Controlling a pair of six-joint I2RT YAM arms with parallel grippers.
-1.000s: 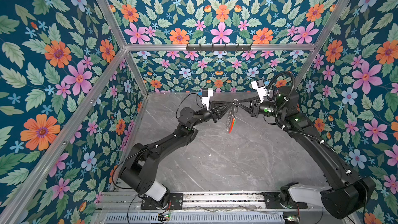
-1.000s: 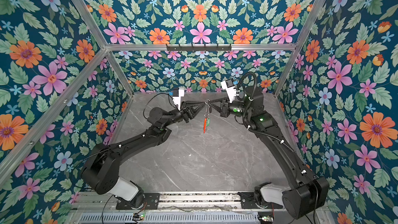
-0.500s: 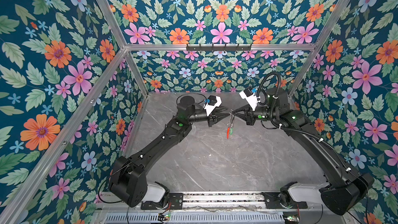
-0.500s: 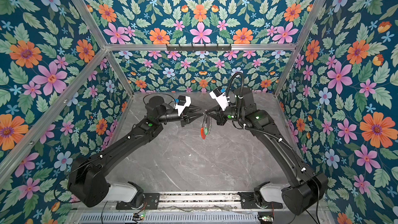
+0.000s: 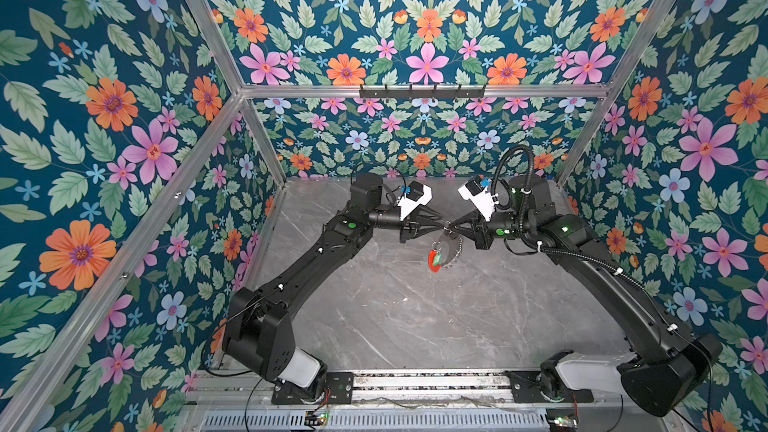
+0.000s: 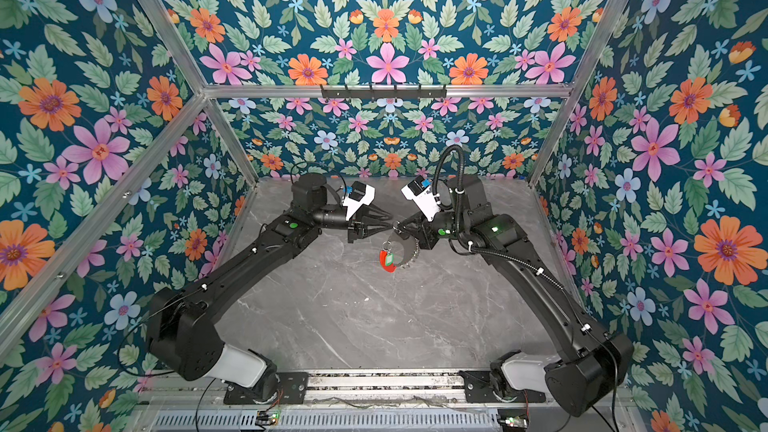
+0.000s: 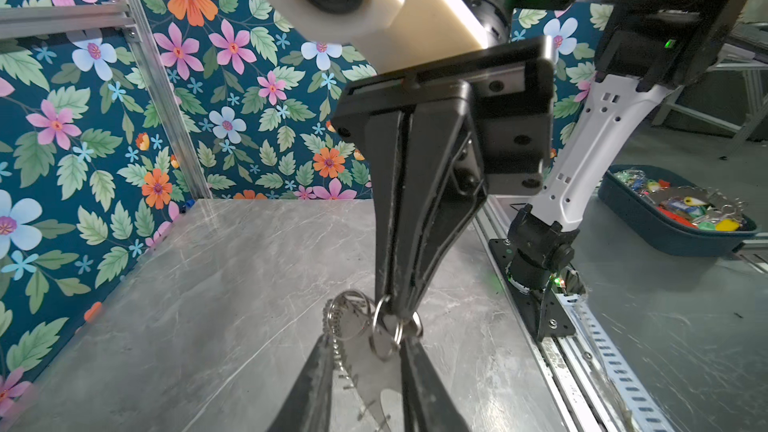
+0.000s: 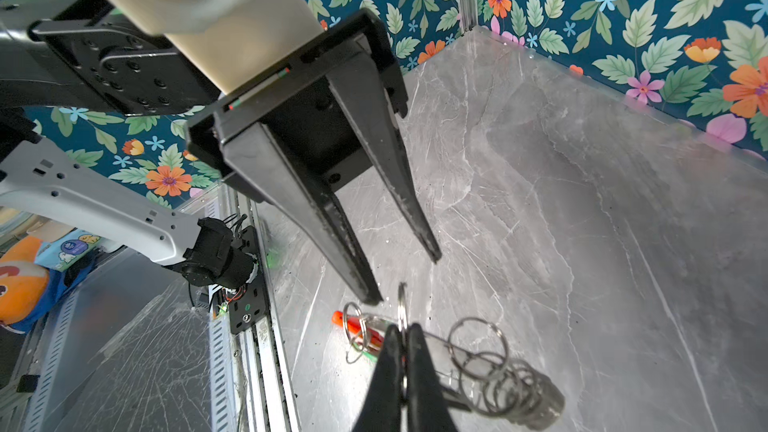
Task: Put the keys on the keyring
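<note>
**Keyring hangs under the right gripper's tips, left gripper narrowly open beside it**

The left gripper [image 5: 440, 224] points level across the grey table [image 5: 395, 317], well above it. Its 2 fingers [image 8: 365, 284] stand a narrow way apart with nothing pinched between them. Their tips sit just beside an edge-on split ring [image 8: 401, 301], and in the left wrist view that ring lies in the gap between them.

The keyring [image 5: 457, 249] hangs straight below the point where the 2 grippers meet, clear of the table. Its red-orange arc [image 6: 384, 263] is lowest, on the left gripper's side, and a green tag [image 5: 436, 258] rests against that arc.

The right gripper [image 5: 451, 226] faces the left one tip to tip. Its jaws are pressed together on the split ring at the keyring's upper edge, carrying the whole hoop. More split rings [image 8: 490, 363] bunch along the hoop just beside this gripper's fingers.
</note>
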